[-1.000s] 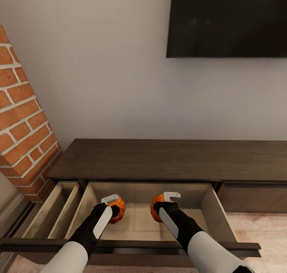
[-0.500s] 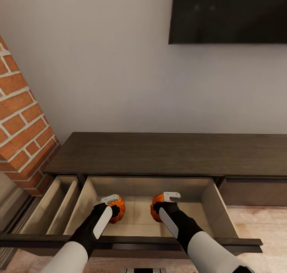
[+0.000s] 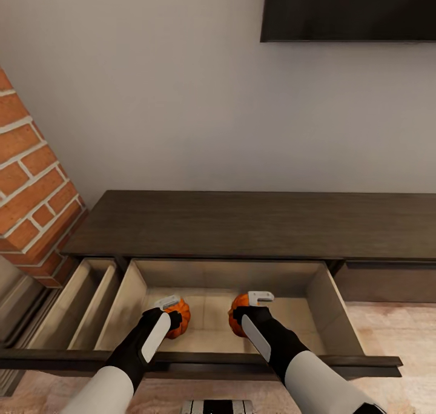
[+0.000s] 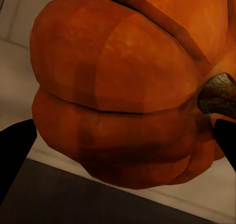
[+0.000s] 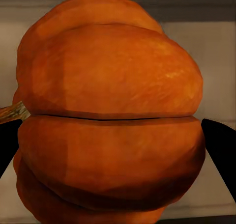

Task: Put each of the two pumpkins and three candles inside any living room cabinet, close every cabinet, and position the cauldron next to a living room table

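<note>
1. The cabinet (image 3: 254,223) is standing against the pale wall, its flat dark-brown top bare, with a brick column (image 3: 30,178) at its left end and a dark screen (image 3: 348,8) hanging above.
2. Its wide middle drawer (image 3: 320,293) is standing pulled out, showing pale beige insides; a narrower drawer (image 3: 79,299) beside it on the left is also standing open.
3. The left gripper (image 3: 171,308) is reaching into the wide drawer, its jaws closed around the left pumpkin (image 3: 178,318); in the left wrist view that pumpkin (image 4: 123,96) is sitting between two dark fingertips (image 4: 14,155), stem out to one side.
4. The right gripper (image 3: 257,300) is likewise gripping the right pumpkin (image 3: 237,314) over the drawer floor, its jaws pressing either flank of the pumpkin (image 5: 108,111) in the right wrist view.
5. Whether either pumpkin is touching the drawer floor cannot be told.
</note>
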